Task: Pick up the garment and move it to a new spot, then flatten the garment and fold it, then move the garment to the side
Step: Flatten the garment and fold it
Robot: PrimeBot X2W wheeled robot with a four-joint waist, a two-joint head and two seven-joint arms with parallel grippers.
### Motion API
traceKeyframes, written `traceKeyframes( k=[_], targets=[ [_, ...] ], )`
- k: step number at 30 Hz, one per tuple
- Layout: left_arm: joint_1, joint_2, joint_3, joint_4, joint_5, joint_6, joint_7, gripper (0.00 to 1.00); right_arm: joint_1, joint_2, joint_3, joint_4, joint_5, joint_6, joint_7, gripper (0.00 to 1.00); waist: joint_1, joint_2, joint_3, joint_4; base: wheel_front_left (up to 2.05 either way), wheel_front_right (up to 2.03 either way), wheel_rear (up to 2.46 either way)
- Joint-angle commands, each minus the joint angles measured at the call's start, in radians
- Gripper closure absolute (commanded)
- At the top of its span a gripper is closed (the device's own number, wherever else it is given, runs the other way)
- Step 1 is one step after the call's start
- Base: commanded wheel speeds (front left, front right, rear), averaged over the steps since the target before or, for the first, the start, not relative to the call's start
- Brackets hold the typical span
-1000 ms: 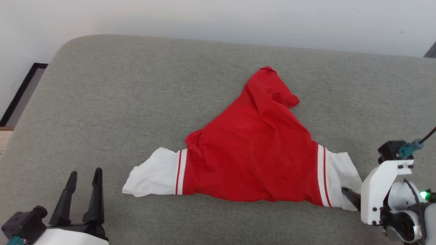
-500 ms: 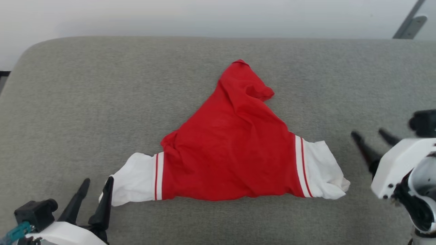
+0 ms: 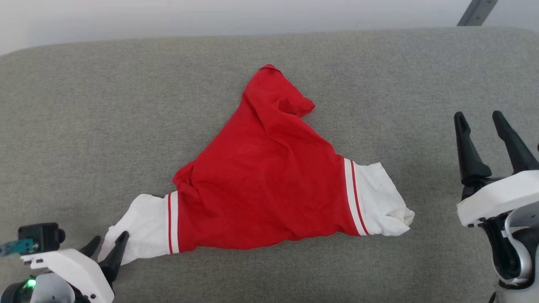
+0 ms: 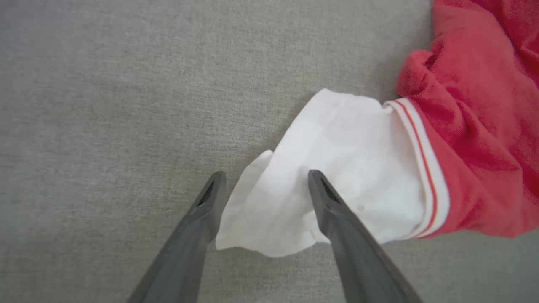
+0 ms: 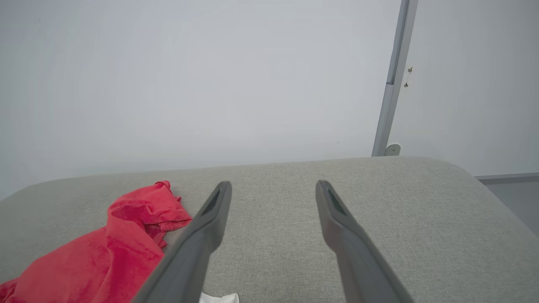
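Left gripper (image 3: 109, 237) sat low, fingers angled up and inward, jaws wide. In the wrist view the left gripper (image 4: 265, 174) straddled the cuff end of the left sleeve (image 4: 337, 160): one finger over bare cushion (image 4: 105, 105), the other over white cloth. Couldn't tell whether the tips touched the fabric. Nothing clamped.

Right gripper (image 3: 478, 114) was raised, fingers pointing away from the robot, jaws wide, nothing between them. Its wrist camera looked nearly level along the right gripper (image 5: 273, 184) across the cushion to the wall (image 5: 168, 84) and a grey post (image 5: 393, 75).

Garment (image 3: 261, 176) lay between the two grippers, bunched into a rough triangle. Long axis ran sleeve to sleeve, left gripper to right gripper. Left sleeve (image 3: 143, 223) ended right at the left fingertips; right sleeve (image 3: 377, 198) ended well apart from the right gripper, on its inner side. The red body narrowed to a crumpled peak pointing away from both grippers.

Hard to make out: neckline and hem were lost in the folds. Both arms were cut off by the frame's lower edge. From the right wrist, the garment (image 5: 126, 252) was cropped at the corner, with a scrap of white at the bottom.
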Motion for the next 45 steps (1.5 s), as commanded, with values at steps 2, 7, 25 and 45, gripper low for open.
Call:
traceKeyframes(
  k=[2,7,25,45],
  targets=[
    [-0.023,0.012,-0.004,0.005,-0.012,0.009,0.033,0.0,0.003,0.005,0.003,0.008,-0.008,0.0,-0.027,0.0,0.0,0.0,0.01,-0.009,0.0,0.0,0.0],
    [-0.057,0.028,-0.024,0.042,-0.037,0.049,0.174,0.0,0.019,0.015,0.011,0.037,0.005,0.0,-0.061,0.0,0.0,0.0,0.027,-0.022,0.0,0.0,0.0],
    [-0.157,0.04,-0.22,0.032,-0.021,0.132,0.594,1.0,0.032,-0.036,0.118,0.072,0.06,0.0,0.141,0.0,0.0,0.0,0.065,-0.024,0.0,0.0,0.0],
    [-0.246,-0.006,-0.247,0.077,-0.022,0.043,0.503,1.0,-0.11,-0.115,0.235,0.354,0.115,0.0,0.501,0.0,0.0,0.0,0.083,0.081,0.0,0.0,0.0]
  ],
)
